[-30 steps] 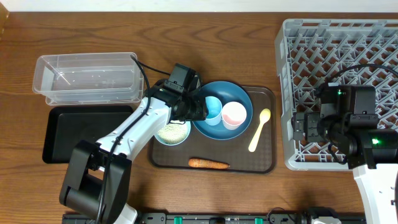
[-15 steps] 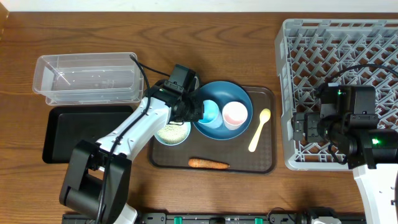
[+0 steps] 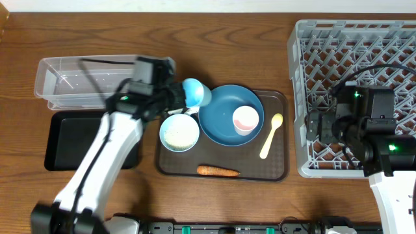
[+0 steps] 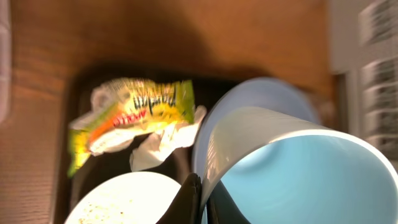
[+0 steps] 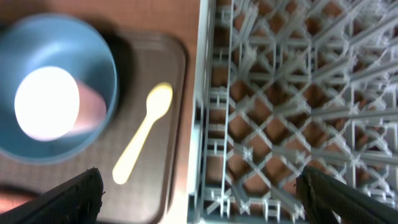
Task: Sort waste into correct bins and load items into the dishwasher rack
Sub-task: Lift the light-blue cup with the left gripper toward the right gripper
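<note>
Light-blue cup (image 3: 196,93) lifted off dark-blue bowl (image 3: 218,125), tilted sideways, left fingers (image 4: 189,199) clamping rim

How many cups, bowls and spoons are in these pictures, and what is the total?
Cups: 2 (light-blue cup, pink cup)
Bowls: 2 (dark-blue bowl, whitish bowl)
Spoons: 1 (pale yellow spoon)
Total: 5

Even light, motion-blurred left arm (image 3: 97,162)
</note>
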Controlling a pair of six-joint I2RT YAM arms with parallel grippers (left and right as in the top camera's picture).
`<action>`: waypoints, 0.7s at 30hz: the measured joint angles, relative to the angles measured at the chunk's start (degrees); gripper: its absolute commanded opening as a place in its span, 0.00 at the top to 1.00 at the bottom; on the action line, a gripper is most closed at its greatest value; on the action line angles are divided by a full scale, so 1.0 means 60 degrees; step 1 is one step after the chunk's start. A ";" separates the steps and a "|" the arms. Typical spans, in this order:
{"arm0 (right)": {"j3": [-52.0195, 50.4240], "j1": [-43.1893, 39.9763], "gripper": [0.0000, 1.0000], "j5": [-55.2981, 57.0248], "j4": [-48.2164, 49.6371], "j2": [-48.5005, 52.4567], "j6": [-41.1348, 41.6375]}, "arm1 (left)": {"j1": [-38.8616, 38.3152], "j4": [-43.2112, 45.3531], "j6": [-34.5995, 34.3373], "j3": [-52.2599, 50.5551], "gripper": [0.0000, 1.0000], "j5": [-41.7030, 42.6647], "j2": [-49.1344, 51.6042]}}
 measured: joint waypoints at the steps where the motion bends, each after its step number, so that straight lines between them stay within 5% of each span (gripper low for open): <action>1: 0.0004 0.0000 0.01 -0.0007 0.0200 0.0000 0.0138 | 0.0113 0.0015 0.0000 0.0000 0.94 0.0200 -0.0200; 7: 0.0004 0.0000 0.01 -0.1297 0.1526 0.0109 0.0441 | 0.0288 0.0237 -0.0011 0.0004 0.94 0.2677 -0.0368; 15: 0.0011 0.0011 0.01 -0.8080 0.1180 0.0976 -0.3355 | 0.0288 0.0776 -0.0007 0.0000 0.94 0.6262 0.0091; 21: 0.0011 0.0135 0.01 -0.9876 0.1348 0.1330 -0.4645 | 0.0262 0.1042 -0.0291 0.0000 0.94 0.8007 0.0106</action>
